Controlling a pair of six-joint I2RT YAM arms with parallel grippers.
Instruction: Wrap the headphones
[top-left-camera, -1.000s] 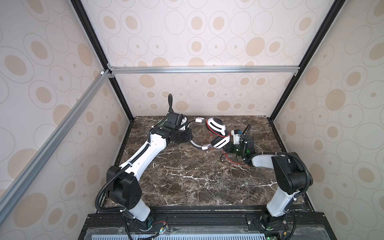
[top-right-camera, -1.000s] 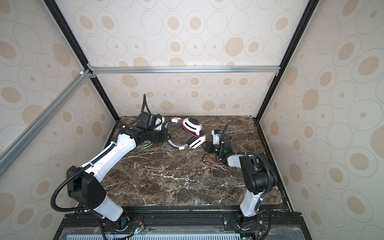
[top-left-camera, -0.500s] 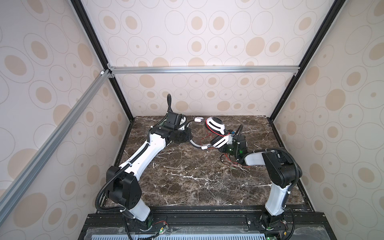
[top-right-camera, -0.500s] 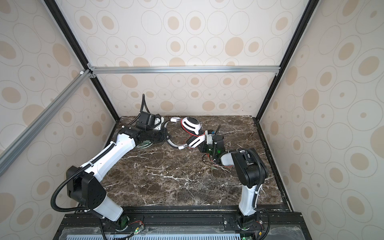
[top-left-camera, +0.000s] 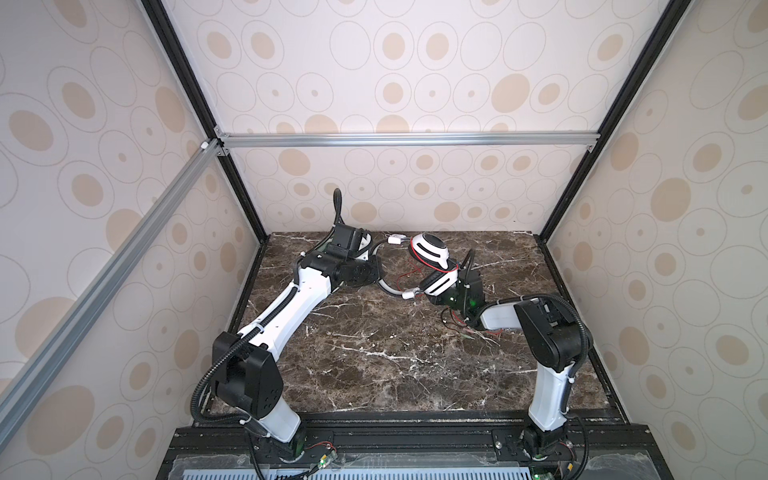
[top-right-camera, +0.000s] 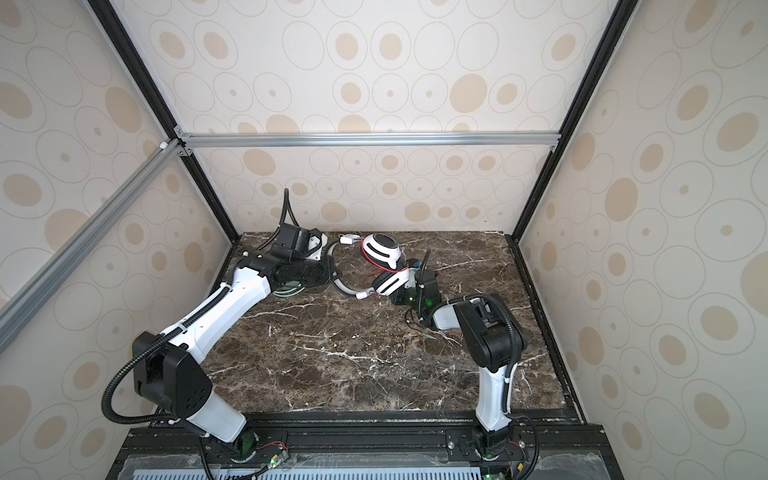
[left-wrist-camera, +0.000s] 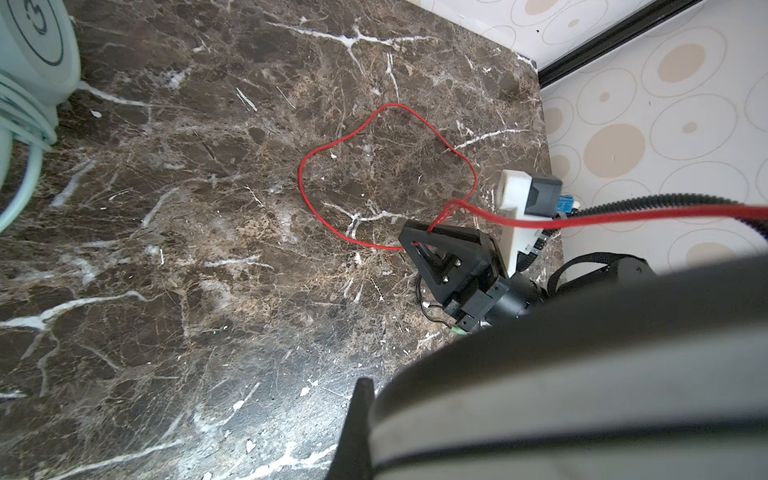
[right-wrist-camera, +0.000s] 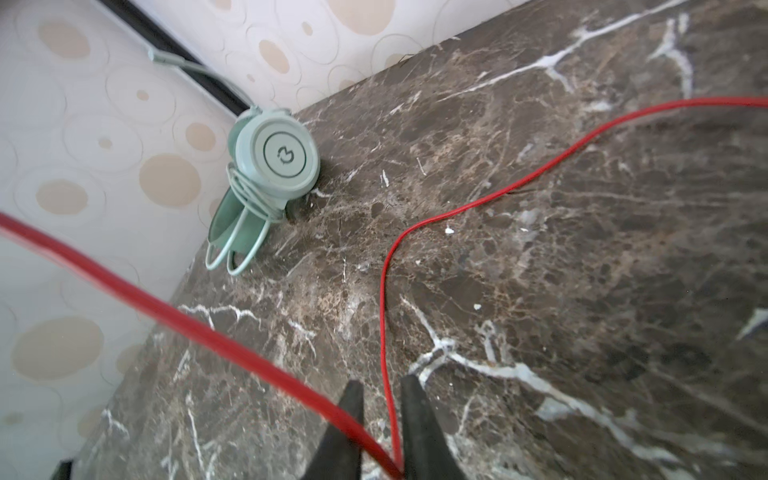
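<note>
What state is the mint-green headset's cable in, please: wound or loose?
Wound: the pale green cable coils around the mint-green headset.

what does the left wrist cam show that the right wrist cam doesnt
Only the left wrist view: the right gripper seen from outside, the red cable caught at its tip, a closed loop of that cable, and a blurred grey band up close. Only the right wrist view: the green headphones whole, their pale cable wound round them, in a corner of the table. Both: the red cable, the marble table and at least one green earcup.
</note>
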